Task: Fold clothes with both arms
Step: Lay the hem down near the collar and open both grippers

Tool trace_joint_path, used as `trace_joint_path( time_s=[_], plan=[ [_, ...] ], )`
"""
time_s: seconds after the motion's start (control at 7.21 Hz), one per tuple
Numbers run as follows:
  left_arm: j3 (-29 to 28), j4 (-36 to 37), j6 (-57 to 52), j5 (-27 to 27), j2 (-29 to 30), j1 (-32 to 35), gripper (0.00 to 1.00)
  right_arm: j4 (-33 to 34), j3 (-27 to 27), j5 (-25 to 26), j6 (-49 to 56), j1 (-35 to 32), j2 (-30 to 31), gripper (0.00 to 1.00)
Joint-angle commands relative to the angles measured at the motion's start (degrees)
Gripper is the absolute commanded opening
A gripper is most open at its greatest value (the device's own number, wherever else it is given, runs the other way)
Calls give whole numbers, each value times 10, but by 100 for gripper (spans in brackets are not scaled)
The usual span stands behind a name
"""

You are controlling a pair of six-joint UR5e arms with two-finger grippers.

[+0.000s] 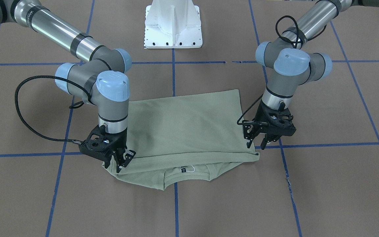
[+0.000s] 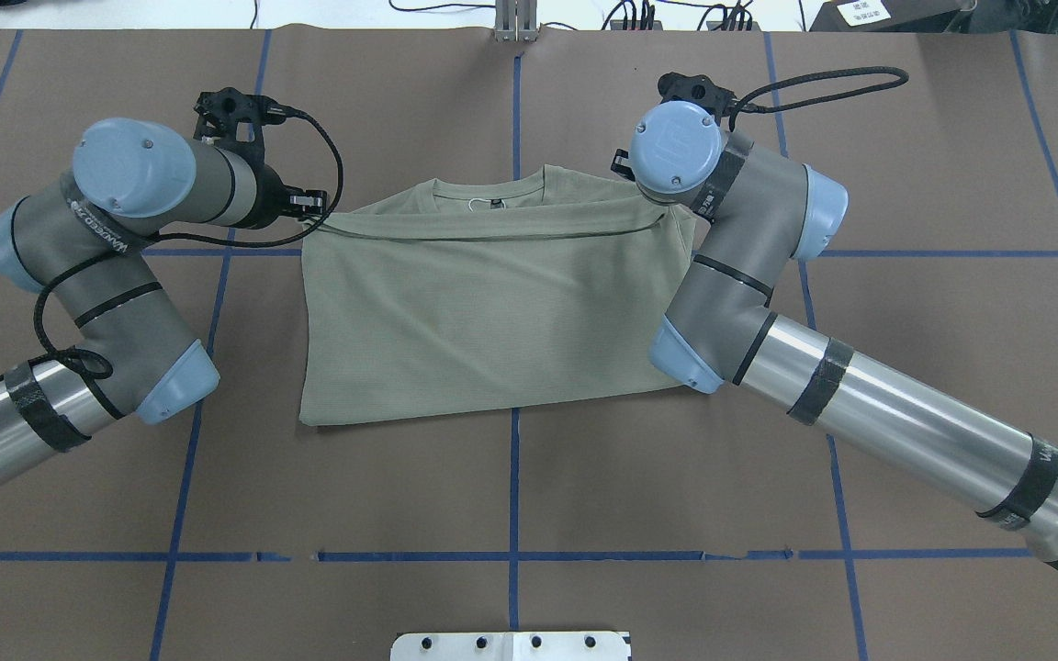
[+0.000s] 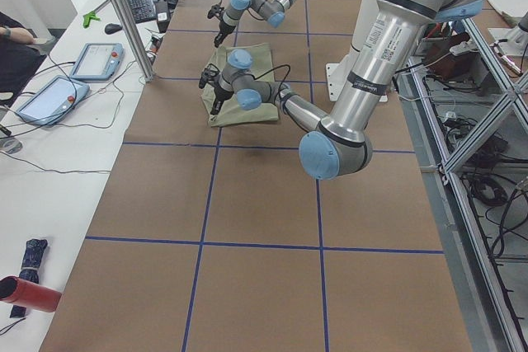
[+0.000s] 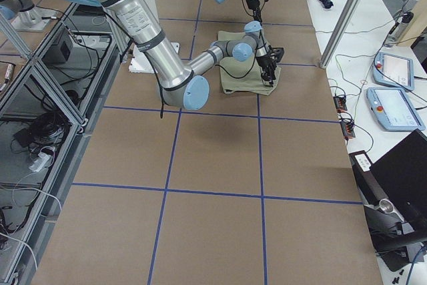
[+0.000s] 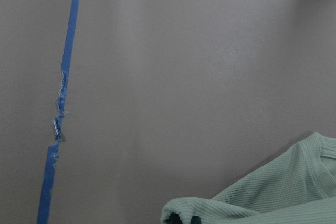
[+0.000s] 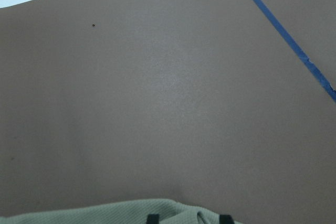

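The pale sage-green shirt (image 1: 183,125) (image 2: 492,312) lies folded on the brown table, with its collar and black neck label at the far edge from the robot. My right gripper (image 1: 120,161) is low over one far corner. It is open, and its black fingertips (image 6: 152,217) straddle a bulge of cloth (image 6: 105,214). My left gripper (image 1: 256,141) (image 2: 309,200) stands open just off the opposite far corner, touching nothing. The left wrist view shows only the shirt's corner (image 5: 273,198) and bare table.
The white pedestal (image 1: 173,26) (image 2: 511,645) stands at the robot's side of the table. Blue tape lines (image 1: 176,204) cross the brown surface. Beyond the table edge are tablets (image 3: 95,59), cables, a metal post (image 3: 124,14) and a keyboard.
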State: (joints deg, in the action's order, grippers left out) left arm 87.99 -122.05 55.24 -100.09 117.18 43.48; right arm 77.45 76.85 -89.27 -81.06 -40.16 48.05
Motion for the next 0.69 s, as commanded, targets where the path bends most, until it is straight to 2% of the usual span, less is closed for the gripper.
trace_joint_path(
  time_s=[0.0,0.14,0.42,0.55],
  plan=[
    [55,2,-15,-53,-20,-2,100,2,85,-93,82,-33,52,100],
    [104,1,-15,-59,-58,-5,100,3,117,-123,112,-50,73,100],
    [197,1,8,-59,-127,-23,100,3,124,-132,120,-61,80,100],
    [226,1,54,-52,-147,-59,100,2,125,-131,120,-62,81,100]
  ],
)
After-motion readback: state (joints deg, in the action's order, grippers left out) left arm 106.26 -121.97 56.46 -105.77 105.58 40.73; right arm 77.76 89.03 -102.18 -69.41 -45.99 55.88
